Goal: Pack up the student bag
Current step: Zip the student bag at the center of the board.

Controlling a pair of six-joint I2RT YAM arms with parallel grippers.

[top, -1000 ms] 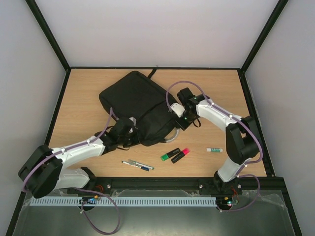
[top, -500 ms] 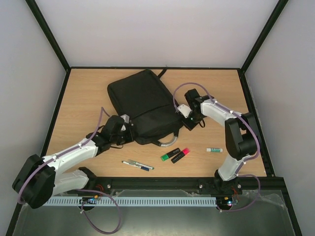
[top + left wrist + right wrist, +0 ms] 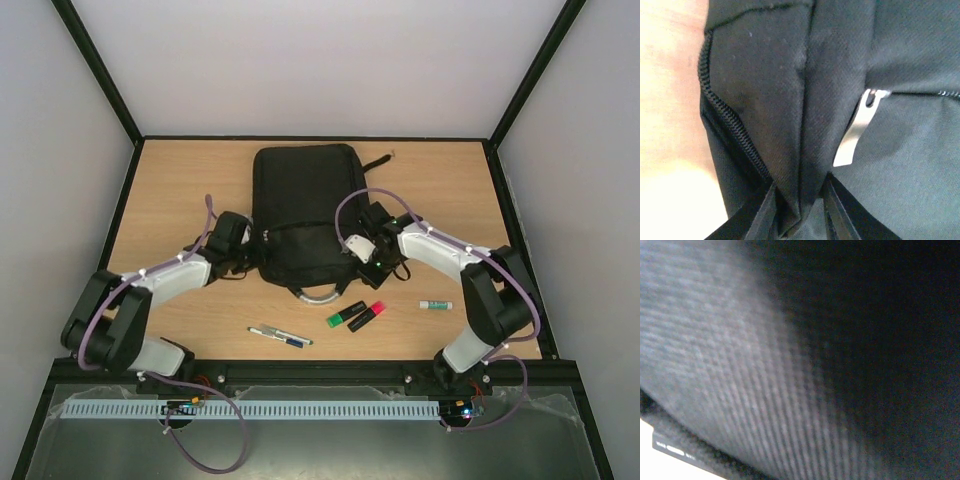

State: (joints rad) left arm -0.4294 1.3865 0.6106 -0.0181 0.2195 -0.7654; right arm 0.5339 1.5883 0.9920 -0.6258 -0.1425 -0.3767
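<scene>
The student bag [image 3: 303, 200] lies flat in the middle of the table, black and squared to it. Its grey loop handle [image 3: 320, 296] points to the near edge. My left gripper [image 3: 252, 255] is at the bag's left edge. In the left wrist view its jaws [image 3: 800, 181] stand slightly apart around a loose fold of the bag's fabric [image 3: 790, 100], beside a silver zipper pull [image 3: 855, 135]. My right gripper [image 3: 366, 256] is at the bag's right edge, shut on the fabric. The right wrist view is filled by blurred black fabric [image 3: 790, 365] and its fingers are hidden.
On the table in front of the bag lie two pens [image 3: 280, 336], a green highlighter [image 3: 345, 315], a pink highlighter [image 3: 368, 314] and a small white tube [image 3: 435, 305]. The bag's strap [image 3: 378, 161] trails at the back right. Black frame rails border the table.
The bag has been swung round from a slant until it lies square, handle toward the near edge. Both grippers moved with its edges. The left jaws have parted a little.
</scene>
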